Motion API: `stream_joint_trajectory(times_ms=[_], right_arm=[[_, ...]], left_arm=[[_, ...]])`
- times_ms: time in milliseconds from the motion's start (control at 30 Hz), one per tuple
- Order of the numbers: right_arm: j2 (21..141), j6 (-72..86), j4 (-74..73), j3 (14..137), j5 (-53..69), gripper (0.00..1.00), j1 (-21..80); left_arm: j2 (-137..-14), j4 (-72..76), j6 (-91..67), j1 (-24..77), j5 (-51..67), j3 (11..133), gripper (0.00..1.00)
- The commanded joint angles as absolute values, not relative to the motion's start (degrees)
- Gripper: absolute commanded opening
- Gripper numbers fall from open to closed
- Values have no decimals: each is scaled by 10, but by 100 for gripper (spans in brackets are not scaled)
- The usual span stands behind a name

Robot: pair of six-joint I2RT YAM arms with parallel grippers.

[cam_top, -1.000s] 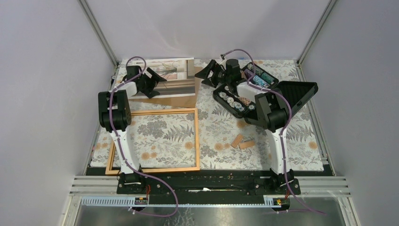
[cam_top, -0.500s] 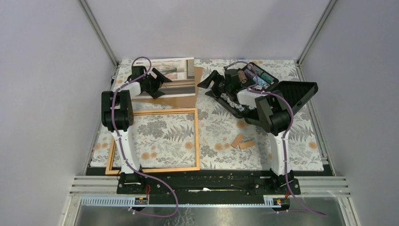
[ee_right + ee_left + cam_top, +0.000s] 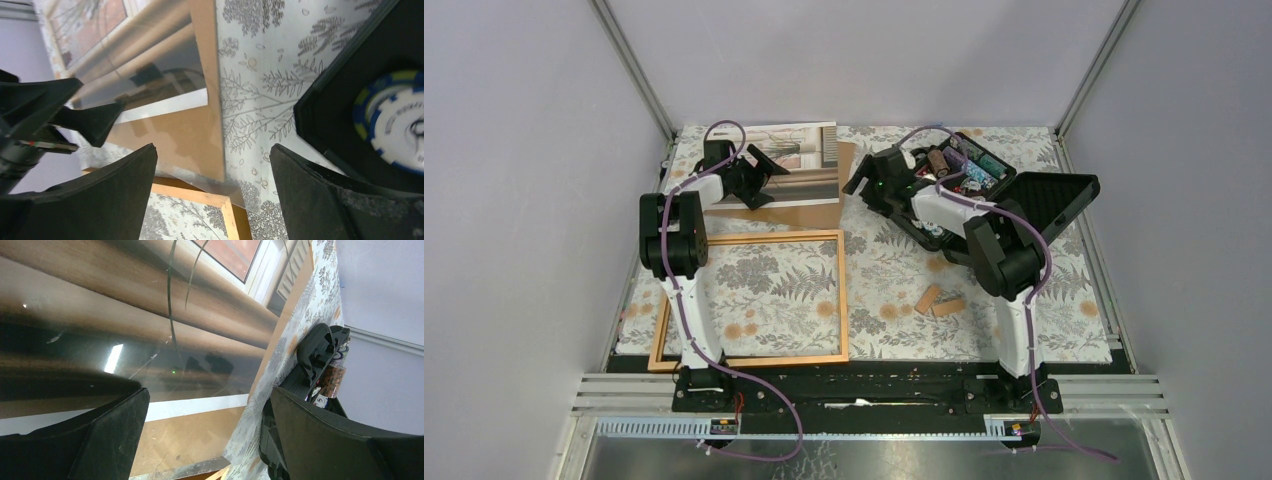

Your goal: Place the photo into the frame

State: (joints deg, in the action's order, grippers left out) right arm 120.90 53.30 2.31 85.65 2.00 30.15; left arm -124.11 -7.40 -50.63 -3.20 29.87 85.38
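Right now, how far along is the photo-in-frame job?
Nothing done yet: the frame lies empty, the photo sits apart on a brown board. In hand: left claw open over the photo, right claw open at the board's edge. Remaining: grip, carry, lay it inside.

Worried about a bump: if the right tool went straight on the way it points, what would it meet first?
The right tool would probably meet the brown backing board under the photo, near its bare corner; depth is unclear.
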Motion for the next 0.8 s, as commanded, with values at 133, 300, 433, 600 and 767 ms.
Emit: stream_joint_trajectory(times_ms=[133,300,433,600,767], right_arm=[[1189,580,-9,831,-136,91,365],[1172,630,51,772,-149,89,368],[1169,658,121,734,-124,84,366],[1206,664,193,739,-70,67,361],[1220,668,217,742,-56,65,351]], left_arm=[[-1257,-133,-494,-33,277,835,99],[-1259,-131,-497,-36,279,835,99],[-1257,-120,-502,-36,285,829,99],[-1262,-124,-503,-44,288,833,99],[-1258,-110,-512,-48,298,828,99]])
